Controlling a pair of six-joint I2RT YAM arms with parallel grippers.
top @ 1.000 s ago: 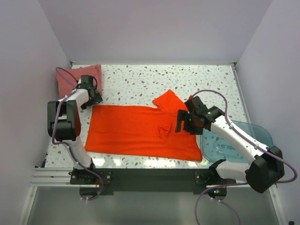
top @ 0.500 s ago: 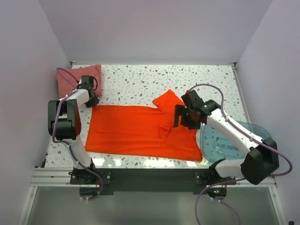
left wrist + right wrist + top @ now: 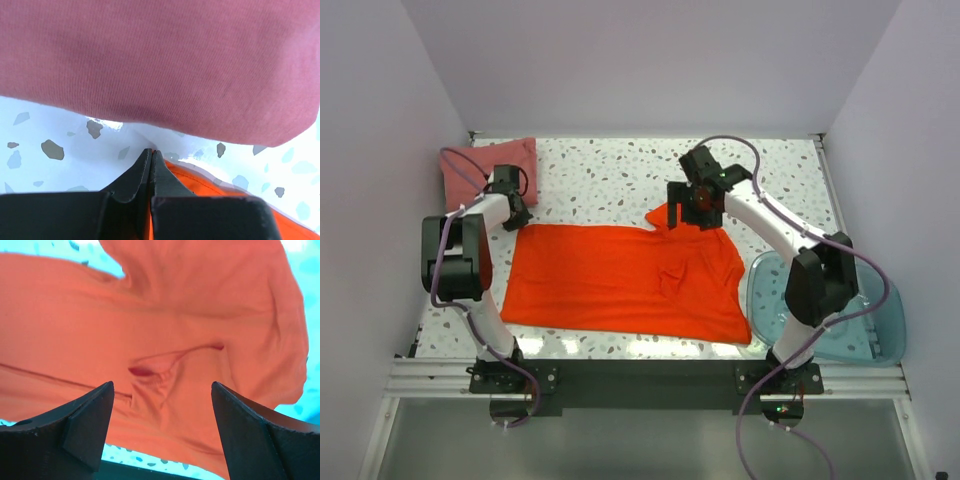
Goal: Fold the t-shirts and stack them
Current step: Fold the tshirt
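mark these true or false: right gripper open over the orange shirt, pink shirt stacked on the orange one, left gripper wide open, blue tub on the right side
1. The right gripper is open above the orange t-shirt. True.
2. The pink-red t-shirt is stacked on the orange one. False: it lies on its own in the back left corner of the table, and the orange t-shirt is spread out in the middle.
3. The left gripper is wide open. False: its fingers are closed together, at the back left corner of the orange t-shirt.
4. The blue plastic tub is on the right side. True: it sits at the near right, beside the orange t-shirt.
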